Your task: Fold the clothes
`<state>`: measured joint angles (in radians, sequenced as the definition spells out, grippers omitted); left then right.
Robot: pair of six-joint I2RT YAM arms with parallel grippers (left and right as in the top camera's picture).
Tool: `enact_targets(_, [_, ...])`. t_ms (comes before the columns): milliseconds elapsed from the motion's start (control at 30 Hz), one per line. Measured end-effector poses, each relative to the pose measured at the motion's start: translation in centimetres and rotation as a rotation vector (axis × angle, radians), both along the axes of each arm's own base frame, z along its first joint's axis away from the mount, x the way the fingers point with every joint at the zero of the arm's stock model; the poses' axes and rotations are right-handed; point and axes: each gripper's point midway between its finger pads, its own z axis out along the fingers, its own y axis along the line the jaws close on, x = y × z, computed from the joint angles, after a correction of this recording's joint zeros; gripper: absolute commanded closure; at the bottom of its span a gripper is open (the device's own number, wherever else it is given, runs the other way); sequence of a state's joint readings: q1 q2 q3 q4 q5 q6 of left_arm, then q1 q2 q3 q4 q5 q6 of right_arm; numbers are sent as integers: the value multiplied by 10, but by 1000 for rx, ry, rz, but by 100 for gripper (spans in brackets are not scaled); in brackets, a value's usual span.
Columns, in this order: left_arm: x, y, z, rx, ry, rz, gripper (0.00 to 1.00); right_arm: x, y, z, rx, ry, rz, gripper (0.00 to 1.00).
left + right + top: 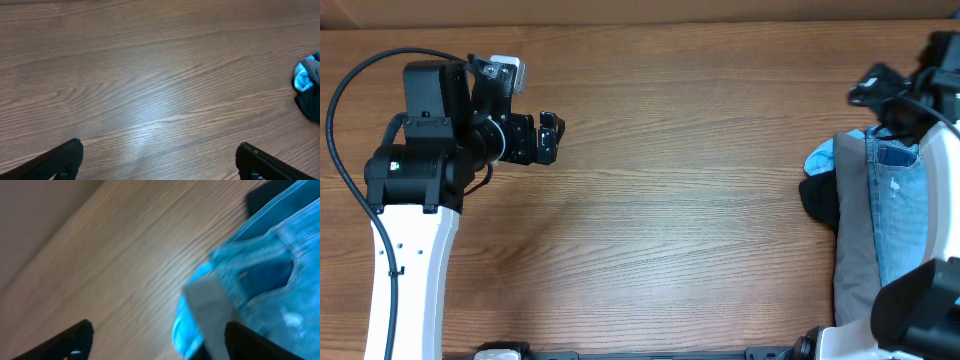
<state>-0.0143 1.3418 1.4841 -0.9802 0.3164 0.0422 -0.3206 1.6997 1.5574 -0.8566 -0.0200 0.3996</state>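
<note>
The clothes, light-blue denim jeans (pixel 900 215), lie on top of a pile at the table's right edge. In the right wrist view the jeans (pixel 272 280) fill the right side, blurred. My right gripper (pixel 872 92) hovers over the far end of the pile. Its jaws (pixel 160 341) stand wide apart and hold nothing, with the pile's edge below them. My left gripper (pixel 551 137) is far off at the left, open (pixel 157 161) over bare wood, and empty.
Grey trousers (pixel 855 235) lie under the jeans, their edge (pixel 207 307) in the right wrist view. A pale-blue garment (pixel 820 158) and a black one (pixel 818 200) stick out on the pile's left, also seen from the left wrist (pixel 301 77).
</note>
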Motion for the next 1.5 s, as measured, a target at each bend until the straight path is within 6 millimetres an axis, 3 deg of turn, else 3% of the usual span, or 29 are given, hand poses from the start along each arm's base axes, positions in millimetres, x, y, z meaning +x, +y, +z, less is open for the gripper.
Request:
enact_targets(100, [0,-1,-1,-7,5,-2,0,9,-19,-15,0,4,-47,23])
enact_targets(300, [2,-2,-5,-17,20,-1,0,21,-45,-85,-19,125,-125,36])
enact_targets(433, [2,-2,-6,-17,23,-1,0,19,-56,-122,-44,202,-171,37])
enact_targets(733, [2,-2,-5,-19,24,1,0,15,-70,-170,-78,291,-237,41])
enact_targets(800, [2,-2,-6,-19,24,1,0,13,-71,-177,-80,305,-241,38])
enact_targets(867, [2,-2,-6,-19,24,1,0,13,-72,-180,-84,308,-245,21])
enact_targets(900, [2,-2,-5,-19,24,1,0,14,-72,-180,-85,307,-245,19])
enact_targets(1100, [3,-2,-6,-19,26,1,0,14,-73,-180,-87,306,-251,20])
enact_targets(1300, [5,-4,-14,-31,57,5,0,9,-76,-180,-109,324,-263,32])
enact_targets(1500, [5,-4,-15,-43,65,14,0,8,-77,-179,-115,328,-266,31])
